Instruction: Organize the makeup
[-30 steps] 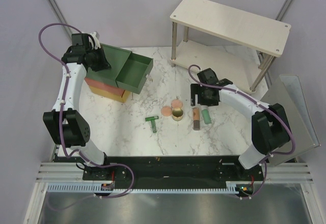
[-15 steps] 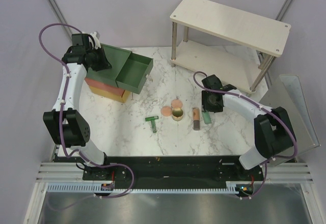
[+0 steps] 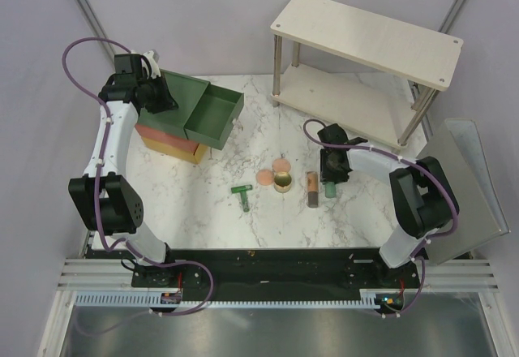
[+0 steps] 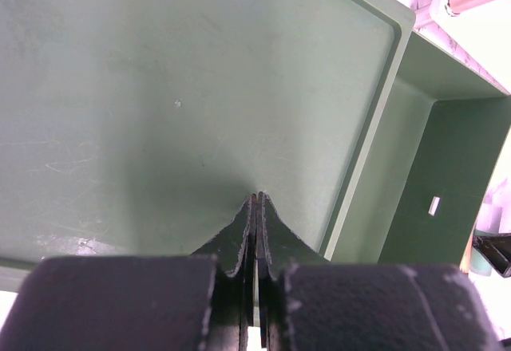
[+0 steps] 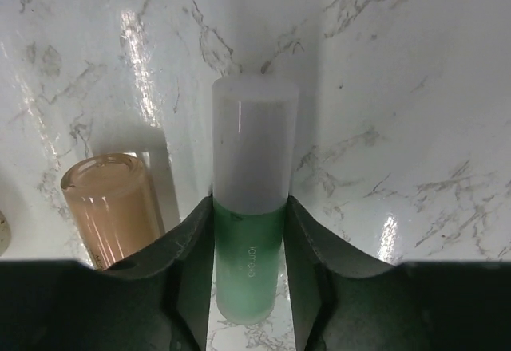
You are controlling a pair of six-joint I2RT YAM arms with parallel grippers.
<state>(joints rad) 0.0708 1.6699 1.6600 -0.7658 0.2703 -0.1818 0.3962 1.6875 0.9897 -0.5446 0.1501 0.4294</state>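
Mint-green case (image 5: 254, 143) is the target now. Over the last second the right gripper (image 5: 249, 247) swings over from up by the tube (image 5: 112, 207) and drops onto the case, so its fingers sit along both sides of it. They look like they're touching the sides, but I can't tell if it's actually squeezing yet. The case lies flat on the marble, just beside the tube.

Left gripper (image 4: 257, 207) is pinched shut on nothing, hovering over the drawer box (image 3: 174, 97), whose green drawer (image 3: 212, 118) is pulled open.

So nothing's sorted yet. The pot (image 3: 283, 182), discs (image 3: 265, 178) and T-tool (image 3: 242, 195) all sit out mid-table. My guess is the case goes first.
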